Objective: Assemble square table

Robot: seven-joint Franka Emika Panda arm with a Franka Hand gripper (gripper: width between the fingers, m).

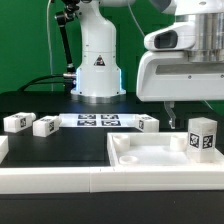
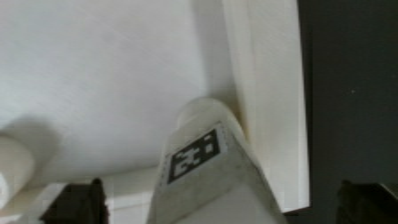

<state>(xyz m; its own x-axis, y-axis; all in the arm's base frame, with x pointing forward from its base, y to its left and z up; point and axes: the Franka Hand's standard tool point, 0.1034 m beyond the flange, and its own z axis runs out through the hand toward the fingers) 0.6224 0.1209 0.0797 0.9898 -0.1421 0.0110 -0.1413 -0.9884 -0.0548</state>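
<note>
The white square tabletop (image 1: pixel 145 155) lies at the front of the exterior view's right, recessed side up. One white tagged leg (image 1: pixel 203 137) stands upright at its right corner. My gripper (image 1: pixel 186 120) hangs over that leg, one finger (image 1: pixel 171 117) showing beside it. In the wrist view the leg (image 2: pixel 210 160) rises between my fingertips (image 2: pixel 75 205), with gaps on both sides. The gripper (image 2: pixel 219 206) is open and holds nothing. The tabletop's raised rim (image 2: pixel 267 70) runs beside the leg. Three more legs (image 1: pixel 17 122) (image 1: pixel 45 125) (image 1: pixel 148 123) lie on the black table.
The marker board (image 1: pixel 97 121) lies flat in front of the robot base (image 1: pixel 97 65). A long white rail (image 1: pixel 50 178) borders the black surface at the front. A rounded white shape (image 2: pixel 15 160) sits on the tabletop near the leg.
</note>
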